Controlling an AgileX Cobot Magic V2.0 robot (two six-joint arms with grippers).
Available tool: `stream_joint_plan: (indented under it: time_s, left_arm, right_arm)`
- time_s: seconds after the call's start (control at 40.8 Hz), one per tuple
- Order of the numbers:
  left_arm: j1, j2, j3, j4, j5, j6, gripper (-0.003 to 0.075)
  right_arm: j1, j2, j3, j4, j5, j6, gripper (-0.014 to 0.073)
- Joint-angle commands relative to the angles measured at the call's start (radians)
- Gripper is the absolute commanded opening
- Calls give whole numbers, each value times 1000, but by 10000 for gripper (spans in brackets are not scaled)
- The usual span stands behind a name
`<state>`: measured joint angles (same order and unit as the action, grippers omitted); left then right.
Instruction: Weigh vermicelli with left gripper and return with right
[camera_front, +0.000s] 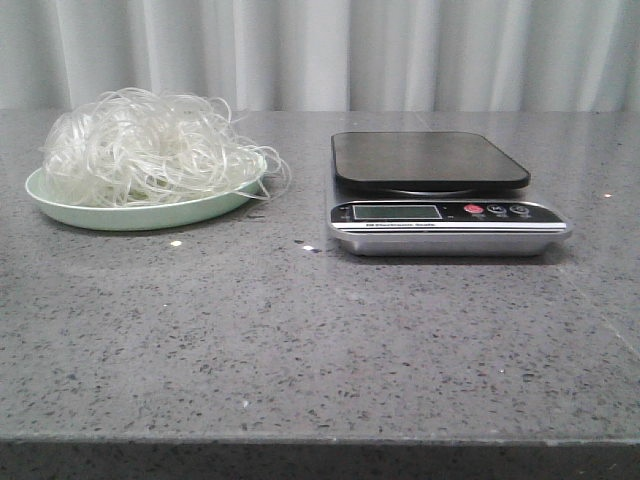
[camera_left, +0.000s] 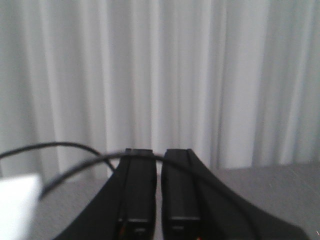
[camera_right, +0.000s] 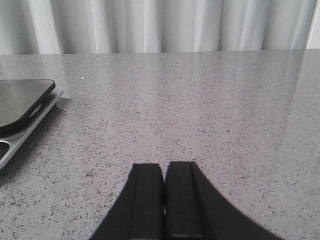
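Note:
The vermicelli (camera_front: 140, 145), a fluffy heap of thin whitish strands, lies on a pale green plate (camera_front: 60, 205) at the far left of the table. A kitchen scale (camera_front: 430, 160) with a bare black platform stands to its right; its edge also shows in the right wrist view (camera_right: 20, 107). Neither arm shows in the front view. My left gripper (camera_left: 158, 152) is shut and empty, raised and facing the curtain. My right gripper (camera_right: 164, 166) is shut and empty, low over bare table to the right of the scale.
The grey speckled table (camera_front: 320, 340) ends at a front edge near the bottom of the front view. A white curtain (camera_front: 320, 50) hangs behind it. A black cable (camera_left: 60, 165) crosses the left wrist view, with a white block (camera_left: 17, 205) at its lower left.

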<state>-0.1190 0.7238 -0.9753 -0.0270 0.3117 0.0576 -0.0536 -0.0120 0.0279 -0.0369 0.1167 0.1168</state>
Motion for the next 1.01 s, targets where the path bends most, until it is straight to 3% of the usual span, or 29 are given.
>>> stream_joint_plan:
  time_s: [0.0,0.196,0.294,0.638,0.981]
  left_arm:
    - [-68,80,-35,-9,-45,-6,267]
    - [-178,225,-40,-9,-3,-4,619]
    - [-187,295,-72,-14,82,-4,706]
    - [-185,600,-412,-42,639,47,712]
    - [-185,850,-571,-123,798,185,712]
  right_arm:
    - [-6,-15,-8,-15,-66,-2,151]
    - [-6,-15,-8,-15,-67,-2,151]
    - [-6,-15,-8,-14,-67,-2,151]
    - [-6,-15,-8,-12,-73,-2,151]
    - [-6,-15,-8,24,-74,-2,151]
